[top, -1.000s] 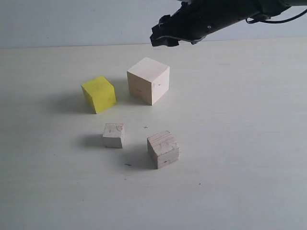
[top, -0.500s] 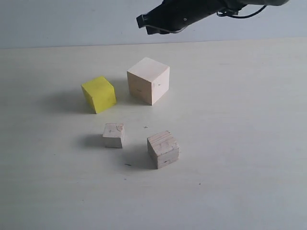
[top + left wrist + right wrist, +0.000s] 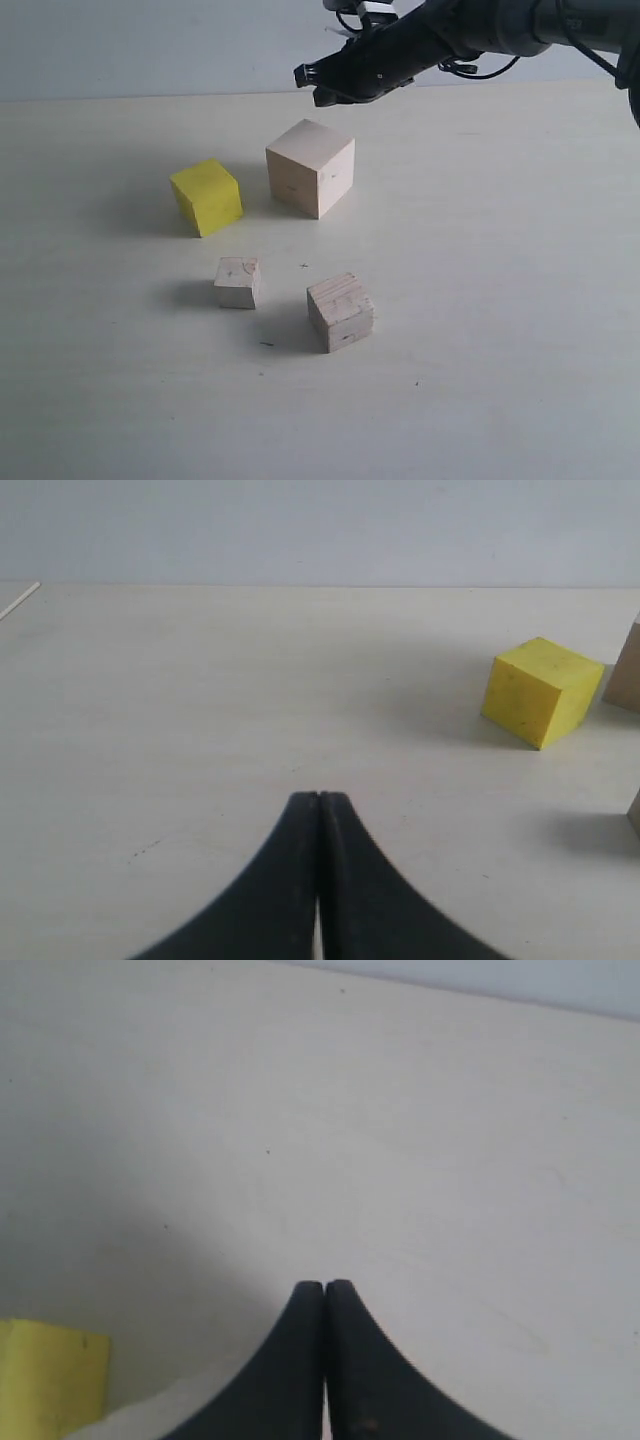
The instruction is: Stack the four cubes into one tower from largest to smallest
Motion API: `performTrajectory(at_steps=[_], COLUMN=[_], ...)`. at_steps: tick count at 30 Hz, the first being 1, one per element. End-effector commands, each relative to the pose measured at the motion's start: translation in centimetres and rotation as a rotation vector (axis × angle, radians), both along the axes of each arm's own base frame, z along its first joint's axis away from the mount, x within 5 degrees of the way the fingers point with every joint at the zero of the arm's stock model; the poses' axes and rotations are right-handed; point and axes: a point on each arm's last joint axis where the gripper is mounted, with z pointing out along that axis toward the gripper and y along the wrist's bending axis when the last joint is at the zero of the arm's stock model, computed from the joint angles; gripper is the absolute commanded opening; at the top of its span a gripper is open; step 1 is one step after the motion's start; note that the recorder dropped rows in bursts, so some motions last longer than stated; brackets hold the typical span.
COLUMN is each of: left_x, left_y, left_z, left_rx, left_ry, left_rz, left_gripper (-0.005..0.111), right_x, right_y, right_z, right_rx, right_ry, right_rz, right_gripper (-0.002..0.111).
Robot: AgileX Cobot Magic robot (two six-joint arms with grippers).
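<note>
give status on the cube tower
Left gripper and right gripper shut, empty. Largest cube, yellow cube, medium cube, smallest cube apart, unstacked. Nothing blocking.

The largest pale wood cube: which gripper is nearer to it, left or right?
Right. The right gripper hangs shut in the air above and behind the largest cube. The left gripper, also shut, sits farther off, beyond the yellow cube.

Right wrist view's edge cuts off the yellow cube (image 3: 45, 1375).
</note>
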Motion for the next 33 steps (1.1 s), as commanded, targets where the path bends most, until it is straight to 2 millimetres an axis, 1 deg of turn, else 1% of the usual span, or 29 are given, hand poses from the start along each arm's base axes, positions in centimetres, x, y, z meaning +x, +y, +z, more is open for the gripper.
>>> performTrajectory(at_steps=[1,4,12,14,16,23,33], left_x=[0.0,0.0,0.0,0.0,0.0,0.0,0.0], left_y=[0.0,0.0,0.0,0.0,0.0,0.0,0.0], left_z=[0.0,0.0,0.0,0.0,0.0,0.0,0.0], left_rx=[0.002,0.002,0.002,0.002,0.002,0.002,0.002], left_ry=[-0.009,-0.009,-0.009,-0.009,-0.009,-0.009,-0.009], left_rz=[-0.005,-0.005,-0.005,-0.005,-0.005,-0.005,-0.005], left_gripper=[0.0,0.0,0.0,0.0,0.0,0.0,0.0], right_x=[0.5,0.8,1.0,0.9,0.7,-0.2,-2.3], right_y=[0.0,-0.1,-0.1,-0.1,0.1,1.0,1.5], right_z=[1.0,0.5,-3.0,-3.5,-3.7,-3.5,-3.8], right_rx=[0.027,0.024,-0.006,-0.023,-0.028,-0.001,-0.026], right_ry=[-0.032,-0.04,0.011,0.011,0.007,-0.037,0.0], right_rz=[-0.016,-0.033,-0.027,0.003,0.056,0.259,0.54], right_gripper=[0.0,0.0,0.0,0.0,0.0,0.0,0.0])
